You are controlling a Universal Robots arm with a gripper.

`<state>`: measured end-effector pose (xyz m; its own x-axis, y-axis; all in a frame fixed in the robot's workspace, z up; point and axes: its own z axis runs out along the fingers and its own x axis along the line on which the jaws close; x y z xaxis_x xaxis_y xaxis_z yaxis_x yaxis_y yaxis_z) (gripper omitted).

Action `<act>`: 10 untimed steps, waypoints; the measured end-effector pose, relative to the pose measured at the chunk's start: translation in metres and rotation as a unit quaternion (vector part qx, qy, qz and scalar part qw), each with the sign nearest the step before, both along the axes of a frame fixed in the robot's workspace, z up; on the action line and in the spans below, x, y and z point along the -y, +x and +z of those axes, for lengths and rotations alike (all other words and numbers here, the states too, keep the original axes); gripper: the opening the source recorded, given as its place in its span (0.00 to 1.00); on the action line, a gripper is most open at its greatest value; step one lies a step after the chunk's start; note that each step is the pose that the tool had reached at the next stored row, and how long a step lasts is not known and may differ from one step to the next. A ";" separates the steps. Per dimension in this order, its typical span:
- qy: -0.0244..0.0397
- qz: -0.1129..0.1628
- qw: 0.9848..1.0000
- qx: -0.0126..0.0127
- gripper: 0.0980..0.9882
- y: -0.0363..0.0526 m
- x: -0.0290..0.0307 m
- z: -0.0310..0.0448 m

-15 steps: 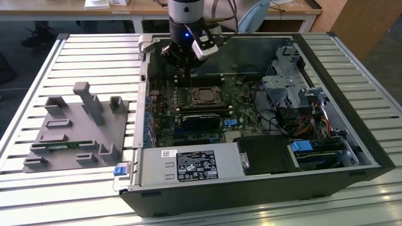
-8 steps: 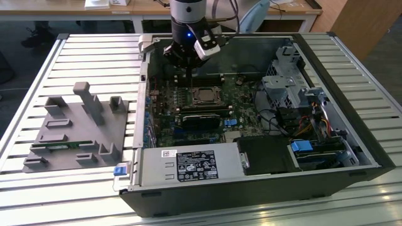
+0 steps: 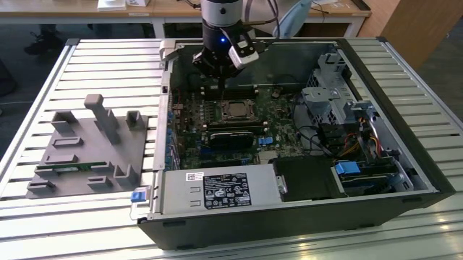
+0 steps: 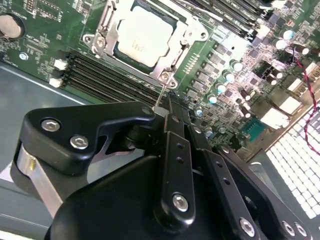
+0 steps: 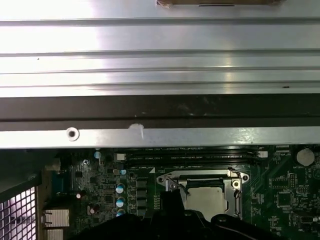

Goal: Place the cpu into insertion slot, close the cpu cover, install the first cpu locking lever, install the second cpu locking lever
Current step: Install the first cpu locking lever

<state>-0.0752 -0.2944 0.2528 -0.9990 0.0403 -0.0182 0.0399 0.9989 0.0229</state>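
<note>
The arm (image 3: 219,13) has a pale silvery-grey round segment. Below it sits a black section with a small blue light (image 3: 220,39). A white-and-black box-shaped camera (image 3: 244,51) is fixed to its side, and dark cables (image 3: 250,13) run close by the upper part. In the second wrist view the end effector (image 4: 169,114) is matte black, built of flat, rounded links joined by silvery round-headed screws (image 4: 80,142). A silvery metal band (image 4: 30,172) runs along one edge of its body.

Cpu (image 5: 207,200) near edge hidden behind claw (image 5: 172,196); cpu cover (image 4: 189,36) cut off at picture edge.
</note>
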 end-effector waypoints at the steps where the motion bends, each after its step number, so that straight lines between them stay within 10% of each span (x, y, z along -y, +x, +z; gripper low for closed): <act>1: 0.000 0.000 1.000 0.000 0.01 0.0009 0.0000 0.0000; 8: 0.000 0.000 1.000 0.000 0.01 0.0084 0.0000 -0.0009; 10: 0.011 0.000 1.000 0.000 0.01 0.0086 0.0000 -0.0014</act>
